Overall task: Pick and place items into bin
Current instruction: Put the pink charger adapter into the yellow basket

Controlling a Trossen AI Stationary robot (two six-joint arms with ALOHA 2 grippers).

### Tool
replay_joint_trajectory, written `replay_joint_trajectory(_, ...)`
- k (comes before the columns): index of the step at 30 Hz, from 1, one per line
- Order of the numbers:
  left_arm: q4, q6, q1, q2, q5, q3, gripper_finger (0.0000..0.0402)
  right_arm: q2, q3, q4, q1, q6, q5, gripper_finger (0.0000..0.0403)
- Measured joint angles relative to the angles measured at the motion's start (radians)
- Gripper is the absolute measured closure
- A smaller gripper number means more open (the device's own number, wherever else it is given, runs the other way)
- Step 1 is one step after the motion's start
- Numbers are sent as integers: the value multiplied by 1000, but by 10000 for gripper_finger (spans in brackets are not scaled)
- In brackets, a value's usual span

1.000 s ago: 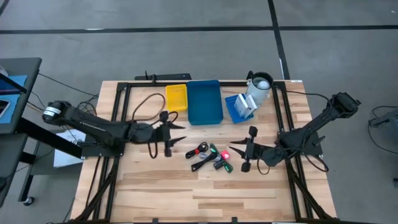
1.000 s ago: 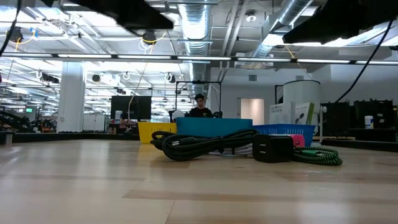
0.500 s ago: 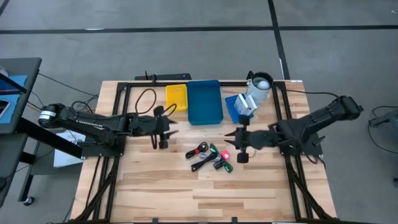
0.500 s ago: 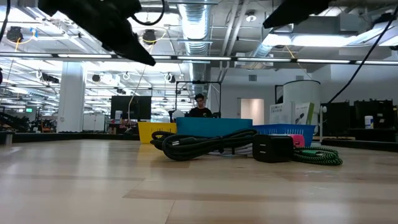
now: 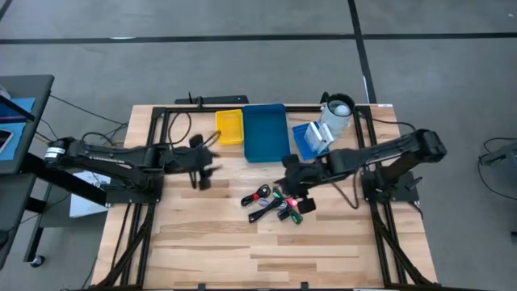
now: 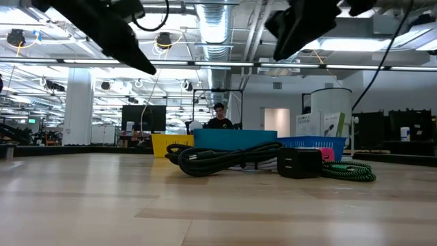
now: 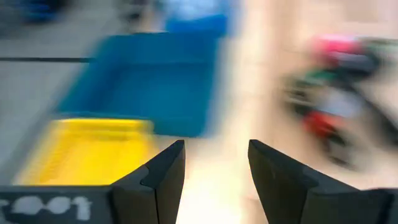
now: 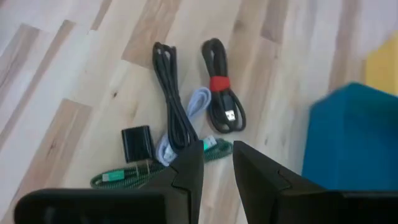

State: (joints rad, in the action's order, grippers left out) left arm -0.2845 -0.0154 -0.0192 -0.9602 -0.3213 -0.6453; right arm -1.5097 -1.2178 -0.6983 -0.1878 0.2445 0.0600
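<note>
From above, the items (image 5: 276, 204) lie bunched at the table's (image 5: 202, 242) middle, a tangle of black cables and plugs with red and green parts, and the big blue bin (image 5: 266, 132) sits at their 12 o'clock between a yellow bin (image 5: 229, 126) and a small blue basket (image 5: 305, 139) holding white card packages, with a white cup (image 5: 337, 113) beside it. The right tool (image 5: 289, 179) hangs just at the pile's 1 o'clock edge, seemingly placed to drop onto a piece; the left tool (image 5: 199, 166) waits well apart at the pile's 10 o'clock, clear of that reach. At table height, the coiled black cable (image 6: 218, 158) and black plug (image 6: 300, 163) rest on the wood before the bins, both arms up high, a person far behind. The left wrist camera shows its tool (image 7: 214, 165) moderately wide and empty, facing the bins. The right wrist camera shows its tool (image 8: 217, 163) narrowly parted, empty, poised over the cables (image 8: 186, 124).
</note>
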Motion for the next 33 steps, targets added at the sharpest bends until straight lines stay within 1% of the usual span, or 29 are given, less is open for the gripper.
replay_joint_trajectory(1, -24, -2, 4, 16, 90, 0, 234, -21, -17, -6, 0, 11, -3, 321)
replay_joint_trajectory(2, -37, -3, 3, 25, 154, 0, 234, -44, -36, -9, 0, 21, -3, 321)
replay_joint_trajectory(3, -42, -3, 2, 33, 192, 0, 234, -66, -52, -11, 0, 29, -3, 321)
replay_joint_trajectory(4, -56, -6, 2, 43, 205, 0, 234, -86, -62, -24, 0, 39, -3, 321)
replay_joint_trajectory(6, -73, -33, 2, 66, 179, 0, 234, -141, -97, -30, 1, 50, -3, 321)
replay_joint_trajectory(9, -88, -59, 2, 95, 61, 0, 234, -212, -146, -81, 1, 52, -2, 321)
replay_joint_trajectory(11, -103, -31, 2, 116, -5, 0, 234, -258, -174, -106, -1, 52, -2, 321)
replay_joint_trajectory(13, -109, 3, 3, 127, -34, -1, 234, -303, -202, -129, -2, 52, -2, 321)
replay_joint_trajectory(15, -143, 11, 2, 144, -26, 0, 234, -336, -222, -157, -8, 52, -2, 321)
replay_joint_trajectory(17, -122, 16, 1, 151, -2, -2, 234, -363, -245, -153, -9, 53, -3, 321)
replay_joint_trajectory(19, -143, 18, -2, 157, 21, 0, 234, -384, -260, -184, -15, 54, -6, 321)
replay_joint_trajectory(20, -128, 19, -2, 159, 31, 0, 234, -394, -272, -165, -17, 59, -7, 321)
replay_joint_trajectory(22, -138, 20, -2, 163, 51, 0, 234, -398, -275, -189, -23, 72, -12, 321)
replay_joint_trajectory(25, -134, 23, -3, 162, 64, 0, 234, -416, -300, -173, -33, 80, -35, 316)
replay_joint_trajectory(26, -132, 25, -3, 160, 64, 0, 234, -416, -300, -192, -35, 79, -37, 311)
replay_joint_trajectory(28, -123, 27, -3, 155, 64, 0, 234, -424, -302, -160, -36, 80, -45, 299)
replay_joint_trajectory(33, -127, 33, -4, 156, 73, 0, 234, -428, -301, -157, -41, 79, -63, 255)
